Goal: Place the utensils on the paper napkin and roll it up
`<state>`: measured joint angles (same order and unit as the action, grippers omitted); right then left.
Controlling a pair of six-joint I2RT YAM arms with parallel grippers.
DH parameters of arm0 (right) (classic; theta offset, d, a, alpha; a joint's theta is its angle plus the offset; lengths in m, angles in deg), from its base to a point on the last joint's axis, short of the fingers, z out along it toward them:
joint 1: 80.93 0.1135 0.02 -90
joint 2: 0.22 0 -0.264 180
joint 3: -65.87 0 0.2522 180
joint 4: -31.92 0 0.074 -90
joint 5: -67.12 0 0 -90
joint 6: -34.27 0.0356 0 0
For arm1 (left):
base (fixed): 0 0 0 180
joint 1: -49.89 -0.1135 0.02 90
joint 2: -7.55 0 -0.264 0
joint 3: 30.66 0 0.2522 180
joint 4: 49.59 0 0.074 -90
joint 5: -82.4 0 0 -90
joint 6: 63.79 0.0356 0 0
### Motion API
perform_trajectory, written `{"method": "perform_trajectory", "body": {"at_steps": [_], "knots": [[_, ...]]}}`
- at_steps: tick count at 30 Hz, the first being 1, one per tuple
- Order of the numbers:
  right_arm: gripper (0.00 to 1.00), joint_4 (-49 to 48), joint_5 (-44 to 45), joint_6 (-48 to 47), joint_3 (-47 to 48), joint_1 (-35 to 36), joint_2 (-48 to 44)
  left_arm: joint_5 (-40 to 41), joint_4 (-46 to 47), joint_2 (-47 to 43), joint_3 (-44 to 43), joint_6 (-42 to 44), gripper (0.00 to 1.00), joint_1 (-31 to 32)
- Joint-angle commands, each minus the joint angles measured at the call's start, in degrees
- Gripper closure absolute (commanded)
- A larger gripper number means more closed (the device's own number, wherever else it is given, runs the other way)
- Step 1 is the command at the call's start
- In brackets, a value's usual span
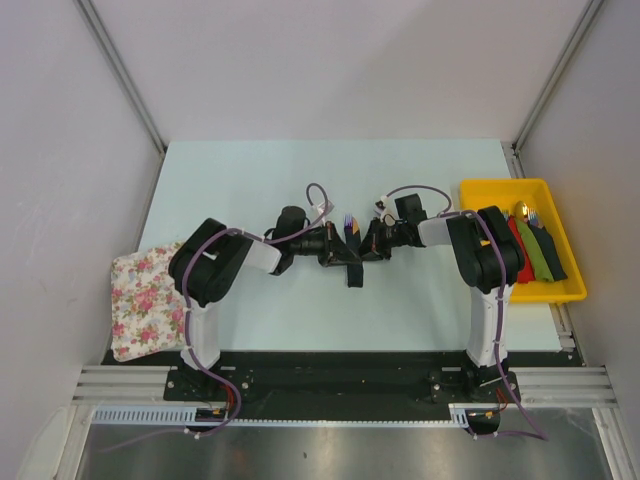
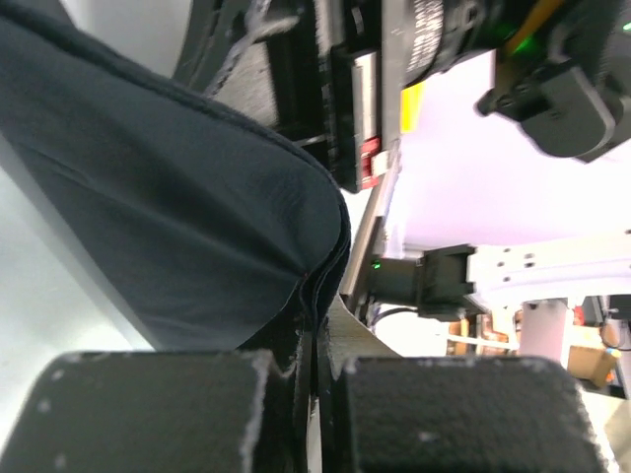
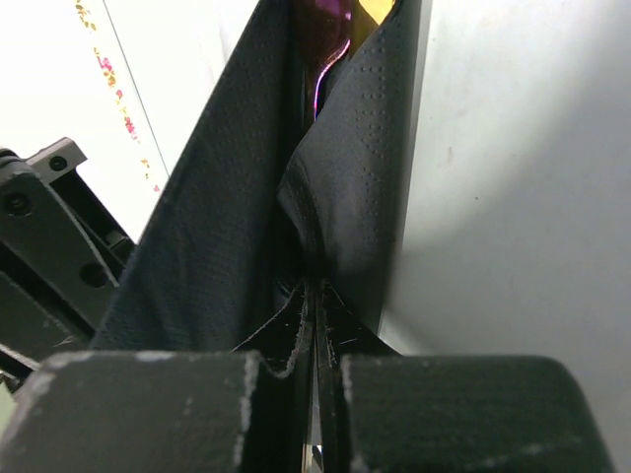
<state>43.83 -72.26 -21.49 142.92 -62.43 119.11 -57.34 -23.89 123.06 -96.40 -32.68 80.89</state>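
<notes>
The black paper napkin [image 1: 355, 268] is a narrow bundle held between both grippers at the table's middle. The utensils [image 1: 348, 223] stick out of its far end, showing an orange and purplish tip. My left gripper [image 1: 337, 250] is shut on a fold of the napkin [image 2: 177, 197], with the pinch showing in the left wrist view [image 2: 320, 360]. My right gripper [image 1: 370, 245] is shut on the napkin [image 3: 246, 197] from the other side, with the pinch showing in the right wrist view [image 3: 317, 360]. A shiny purplish utensil end [image 3: 330, 30] shows inside the folds.
A yellow tray [image 1: 530, 190] at the right holds red and green rolled napkins with gold cutlery. A floral pink-white cloth [image 1: 145, 300] lies at the table's left front edge, beside the left arm's base.
</notes>
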Motion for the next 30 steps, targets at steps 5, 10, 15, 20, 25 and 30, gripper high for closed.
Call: {"method": "perform_trajectory", "body": {"at_steps": [5,10,15,20,25,30], "knots": [[1.0,3.61,10.8,-3.39,-0.53,1.36,2.31,-3.09,7.82,-0.19,-0.04,-4.92,1.0,2.48],[1.0,3.95,11.07,-3.21,-0.62,1.36,2.05,-0.63,5.89,2.27,0.04,-2.81,1.0,4.24],[1.0,3.96,11.07,-3.13,-0.71,1.45,2.05,1.57,2.65,4.29,0.13,-0.09,0.99,4.5],[1.0,4.22,10.89,-2.77,-0.71,1.45,1.79,2.89,1.58,6.05,-0.22,2.29,0.98,4.42],[1.0,5.53,10.27,-2.6,0.08,1.54,1.26,4.29,-1.57,8.07,-1.27,3.78,0.99,4.42],[0.94,9.13,8.96,-5.31,1.75,1.1,-1.64,5.96,-6.58,9.21,-1.01,6.24,1.0,3.28]]}}
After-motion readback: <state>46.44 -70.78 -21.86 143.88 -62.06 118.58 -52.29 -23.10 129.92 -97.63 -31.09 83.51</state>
